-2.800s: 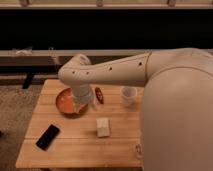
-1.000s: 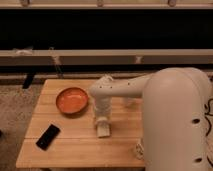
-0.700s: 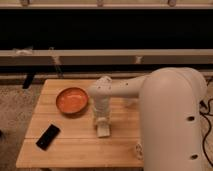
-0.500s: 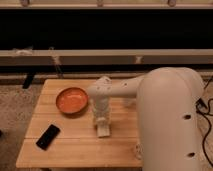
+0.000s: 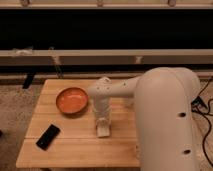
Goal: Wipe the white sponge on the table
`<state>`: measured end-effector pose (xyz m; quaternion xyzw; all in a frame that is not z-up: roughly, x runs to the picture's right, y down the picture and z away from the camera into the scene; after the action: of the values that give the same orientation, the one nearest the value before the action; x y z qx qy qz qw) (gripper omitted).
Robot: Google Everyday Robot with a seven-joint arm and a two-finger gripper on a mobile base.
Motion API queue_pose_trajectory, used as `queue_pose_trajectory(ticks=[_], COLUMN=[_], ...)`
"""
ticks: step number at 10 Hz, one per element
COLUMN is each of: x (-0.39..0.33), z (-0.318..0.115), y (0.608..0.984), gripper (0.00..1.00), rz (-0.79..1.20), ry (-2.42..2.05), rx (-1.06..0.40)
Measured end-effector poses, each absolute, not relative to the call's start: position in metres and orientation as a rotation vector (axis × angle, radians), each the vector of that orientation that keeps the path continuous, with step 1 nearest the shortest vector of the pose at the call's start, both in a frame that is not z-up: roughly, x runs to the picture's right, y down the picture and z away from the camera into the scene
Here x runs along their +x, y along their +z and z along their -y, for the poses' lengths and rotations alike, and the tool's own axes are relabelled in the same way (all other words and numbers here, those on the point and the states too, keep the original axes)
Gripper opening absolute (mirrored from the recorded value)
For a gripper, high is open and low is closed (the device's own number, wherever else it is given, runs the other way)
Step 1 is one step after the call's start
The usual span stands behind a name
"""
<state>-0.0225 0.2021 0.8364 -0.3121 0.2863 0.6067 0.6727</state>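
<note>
Camera view: my jaws sit on the white sponge on the table; pinching or not, I cannot tell. Wiping likely remains.

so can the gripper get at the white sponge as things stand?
Probably yes. The gripper points straight down right above the white sponge near the middle of the table, with nothing between them. The orange bowl and the black phone lie apart from it, out of the way.
</note>
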Motion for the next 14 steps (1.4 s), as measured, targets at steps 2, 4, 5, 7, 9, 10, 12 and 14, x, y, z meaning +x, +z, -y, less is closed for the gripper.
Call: queue_pose_trajectory(ticks=[2,4,5,7,9,10,12,14], x=[-0.016,-0.004,0.002,0.010,0.012,0.011,0.009,0.008], z=[-0.199,-0.192,-0.187,-0.182,-0.175,-0.173,-0.172,-0.172], y=[0.836,0.841,0.845,0.854,0.863,0.865,0.865,0.866], gripper=[0.22,0.03,0.00,0.00,0.00,0.00,0.00,0.00], rz=[-0.648,-0.651,-0.650,-0.648,-0.627,-0.617,-0.615,-0.607], ry=[1.391,1.436,1.459,1.486,1.505,1.506,1.505,1.503], rx=[-0.675,-0.642,-0.626,-0.597,-0.559,-0.550,-0.550,-0.549])
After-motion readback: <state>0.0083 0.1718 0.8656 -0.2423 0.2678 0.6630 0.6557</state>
